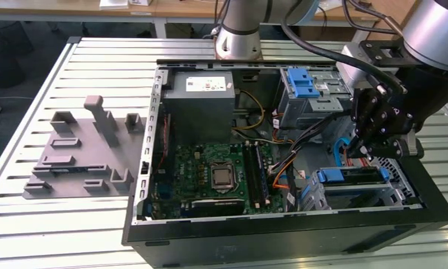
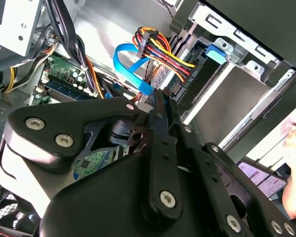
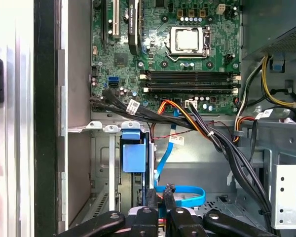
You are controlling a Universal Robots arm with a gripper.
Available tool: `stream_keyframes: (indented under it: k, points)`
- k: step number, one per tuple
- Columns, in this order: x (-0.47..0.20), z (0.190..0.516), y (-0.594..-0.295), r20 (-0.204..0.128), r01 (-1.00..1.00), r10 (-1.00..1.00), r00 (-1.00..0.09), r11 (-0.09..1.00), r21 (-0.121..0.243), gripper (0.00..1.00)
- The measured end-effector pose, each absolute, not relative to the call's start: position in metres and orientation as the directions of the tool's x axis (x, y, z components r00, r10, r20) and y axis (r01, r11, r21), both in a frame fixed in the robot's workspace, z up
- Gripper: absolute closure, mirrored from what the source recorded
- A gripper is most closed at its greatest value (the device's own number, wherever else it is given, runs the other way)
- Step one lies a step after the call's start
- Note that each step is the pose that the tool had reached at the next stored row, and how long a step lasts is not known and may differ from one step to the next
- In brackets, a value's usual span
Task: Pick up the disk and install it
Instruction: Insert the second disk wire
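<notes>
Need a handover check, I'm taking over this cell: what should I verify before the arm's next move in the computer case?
1. Pincer inside the case, over the lower bay: ok.
2. Disk fully seated in that bay: cannot tell.
3. Blue flat cable clear of the pincer: not ok, it loops right at the tip.
4. Coloured wire bundle clear of the pincer: not ok, it runs close by.

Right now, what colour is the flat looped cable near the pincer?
Blue flat looped cable, clearest in the first wrist view.
</notes>
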State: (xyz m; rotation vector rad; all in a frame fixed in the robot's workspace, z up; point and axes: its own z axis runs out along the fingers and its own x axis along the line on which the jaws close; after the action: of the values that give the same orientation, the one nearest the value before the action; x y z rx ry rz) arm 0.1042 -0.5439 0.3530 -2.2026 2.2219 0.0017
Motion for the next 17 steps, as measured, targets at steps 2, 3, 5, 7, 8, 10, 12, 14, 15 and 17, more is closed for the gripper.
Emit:
stream_keyframes:
  k: [2, 3, 5, 7, 8, 10, 12, 14, 15, 17]
  points:
    - [0.1042, 0.3529, -0.5440, -0.010, -1.000, -1.000, -0.009, 0.009, -0.008, 0.84]
    - [0.1042, 0.3528, -0.5440, -0.010, -1.000, -1.000, -0.009, 0.009, -0.008, 0.84]
    - [0.1042, 0.3523, -0.5441, -0.014, -1.000, -1.000, -0.008, 0.008, -0.008, 0.84]
    - [0.1041, 0.3521, -0.5444, -0.025, -1.000, -1.000, -0.008, 0.008, -0.008, 0.84]
    - [0.1041, 0.3518, -0.5448, -0.036, -1.000, -0.999, -0.008, 0.008, -0.008, 0.84]
    - [0.1042, 0.3511, -0.5464, -0.052, -1.000, -0.999, -0.007, 0.007, -0.009, 0.84]
    - [0.1042, 0.3499, -0.5484, -0.052, -1.000, -0.999, -0.003, 0.003, -0.010, 0.84]
    - [0.1043, 0.3485, -0.5503, -0.052, -1.000, -0.999, 0.005, -0.004, -0.013, 0.84]
    - [0.1042, 0.3477, -0.5511, -0.052, -1.000, -0.999, 0.009, -0.009, -0.014, 0.84]
    - [0.1042, 0.3462, -0.5535, -0.053, -1.000, -0.998, 0.015, -0.014, -0.017, 0.84]
